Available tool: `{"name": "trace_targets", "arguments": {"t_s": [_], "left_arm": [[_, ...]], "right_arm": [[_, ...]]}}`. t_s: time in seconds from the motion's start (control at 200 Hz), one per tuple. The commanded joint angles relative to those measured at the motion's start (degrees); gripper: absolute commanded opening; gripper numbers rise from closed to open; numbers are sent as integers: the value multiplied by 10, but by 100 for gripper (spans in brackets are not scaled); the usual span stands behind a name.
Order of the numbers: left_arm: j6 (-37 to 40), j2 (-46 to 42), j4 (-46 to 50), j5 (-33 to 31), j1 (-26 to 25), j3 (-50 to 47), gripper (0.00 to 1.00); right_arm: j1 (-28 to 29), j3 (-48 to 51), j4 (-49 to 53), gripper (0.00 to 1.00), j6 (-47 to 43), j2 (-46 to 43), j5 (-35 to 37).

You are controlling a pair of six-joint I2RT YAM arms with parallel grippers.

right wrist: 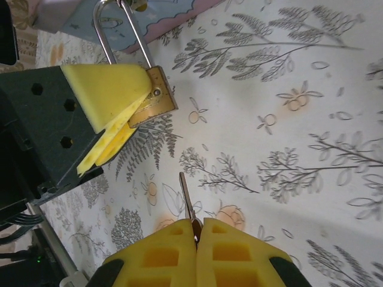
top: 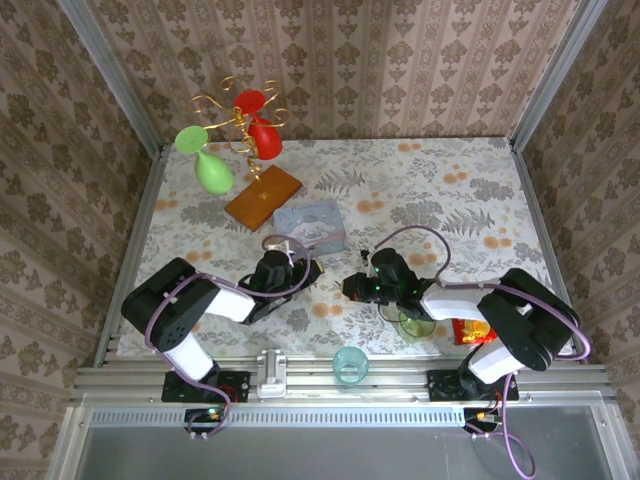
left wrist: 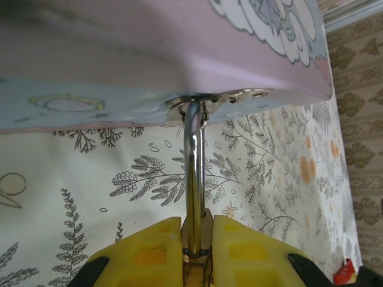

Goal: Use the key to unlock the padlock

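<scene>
Altogether, one padlock (right wrist: pixel 157 95), one key (right wrist: pixel 187 202), two cups (top: pixel 350 365) (top: pixel 415 324).

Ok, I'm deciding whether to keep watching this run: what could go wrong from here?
The key juts from the shut right pincer, gripped only at its end; it may twist or slip when pressed into the padlock. The shackle runs through the hasp of the pale blue tin while the left pincer clamps the padlock's body, so a push could drag the tin.
</scene>
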State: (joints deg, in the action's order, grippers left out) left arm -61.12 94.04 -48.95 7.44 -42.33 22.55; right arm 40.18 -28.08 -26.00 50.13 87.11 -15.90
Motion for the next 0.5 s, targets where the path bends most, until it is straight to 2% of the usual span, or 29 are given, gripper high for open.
{"name": "trace_targets", "arguments": {"t_s": [0.0, 0.185, 0.495], "left_arm": [[-36, 1, -75, -22, 1, -9, 4], [-67, 4, -115, -34, -1, -22, 2], [-96, 11, -168, -41, -3, -34, 2]], "right_arm": [[3, -10, -73, 0, 35, 22, -20], [3, -3, -173, 0, 75, 60, -44], [3, -9, -201, 0, 87, 98, -50]]}}
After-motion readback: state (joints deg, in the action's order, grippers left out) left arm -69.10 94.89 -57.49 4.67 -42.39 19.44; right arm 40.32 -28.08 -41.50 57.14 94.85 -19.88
